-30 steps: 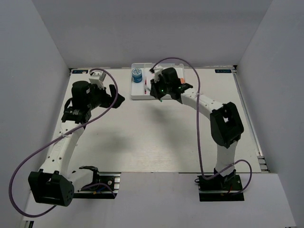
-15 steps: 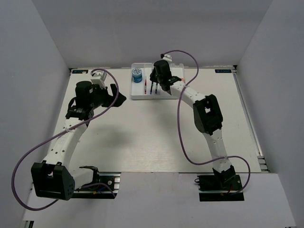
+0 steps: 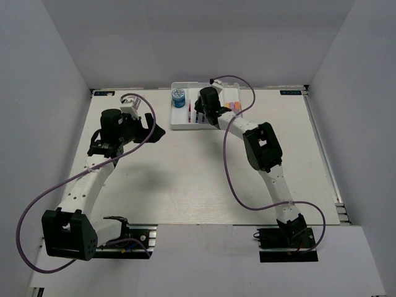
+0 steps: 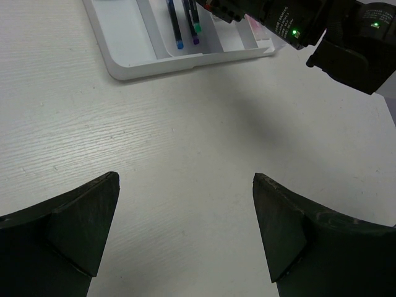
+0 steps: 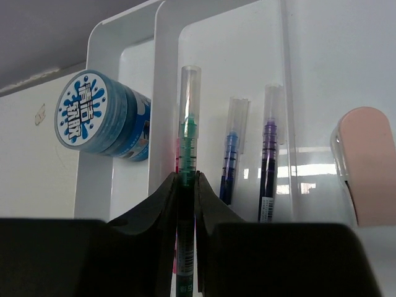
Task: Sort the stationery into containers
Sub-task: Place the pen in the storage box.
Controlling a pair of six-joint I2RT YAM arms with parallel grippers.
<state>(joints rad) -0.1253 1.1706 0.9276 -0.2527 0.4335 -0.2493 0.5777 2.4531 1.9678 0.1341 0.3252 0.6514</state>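
We had the right jaws pinched narrow on a slim green-inked pen with a clear cap [image 5: 188, 130], held over the white divided plastic tray [image 5: 162, 74], near the blue round jar of cleaning gel. A blue pen [image 5: 230, 154] and a purple pen [image 5: 270, 154] lay side by side in one compartment. The left jaws gaped wide above the pale bench [image 4: 185, 124].

Pale table [image 3: 185, 179] with faint wood grain, boxed in by plain walls on three sides. Bears one white divided tray [image 3: 178, 119], set flat at the far edge, about mid-width. Small label [image 3: 104, 93] at the far left corner, second label [image 3: 291, 91] at the far right. Bolted along the near edge: left mount [image 3: 127, 242] and right mount [image 3: 288, 240].
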